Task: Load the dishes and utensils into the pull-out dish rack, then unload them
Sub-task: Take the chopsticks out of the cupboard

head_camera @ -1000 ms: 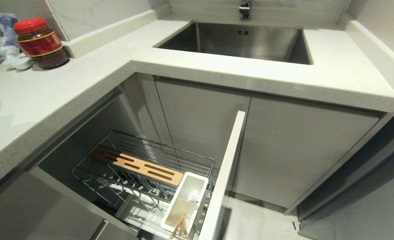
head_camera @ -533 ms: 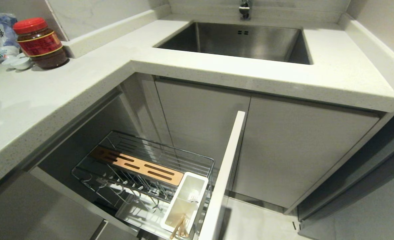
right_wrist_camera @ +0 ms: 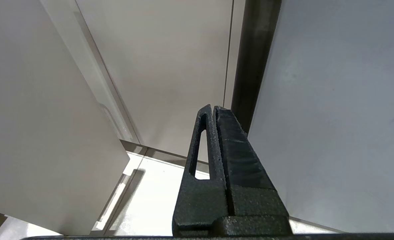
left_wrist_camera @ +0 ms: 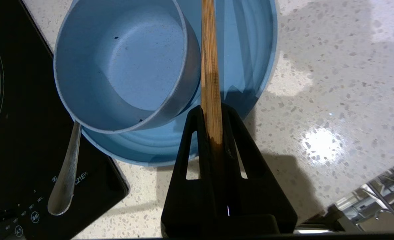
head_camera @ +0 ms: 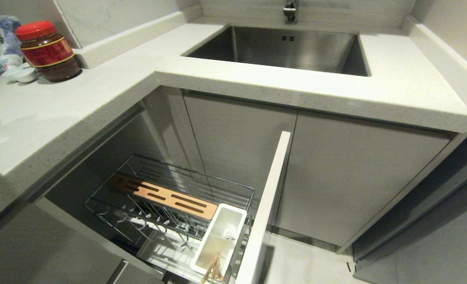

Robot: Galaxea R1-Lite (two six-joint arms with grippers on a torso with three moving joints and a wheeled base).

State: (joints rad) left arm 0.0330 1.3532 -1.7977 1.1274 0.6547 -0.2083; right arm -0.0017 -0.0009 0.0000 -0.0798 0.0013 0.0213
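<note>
Head view: the pull-out dish rack (head_camera: 170,197) stands drawn out; chopsticks (head_camera: 213,268) lean in its white utensil box (head_camera: 217,240).

Left wrist view: the left end effector (left_wrist_camera: 211,113) is pinched on a chopstick (left_wrist_camera: 210,66), which should be kept upright and lowered gently. The bowl (left_wrist_camera: 123,63) sits on the plate (left_wrist_camera: 250,50), the spoon (left_wrist_camera: 65,173) beside them.

Right wrist view: the right end effector (right_wrist_camera: 213,110) is pressed together, empty.

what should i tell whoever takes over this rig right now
Left gripper: shut on a chopstick, above the countertop.
Right gripper: shut, empty, parked by the cabinet fronts.
Bowl sits on the plate; the spoon lies beside them across the cooktop.
Dish rack is pulled out; its utensil box already holds wooden sticks.
Left: drop in this chopstick, load spoon, bowl and plate, then unload everything.
</note>
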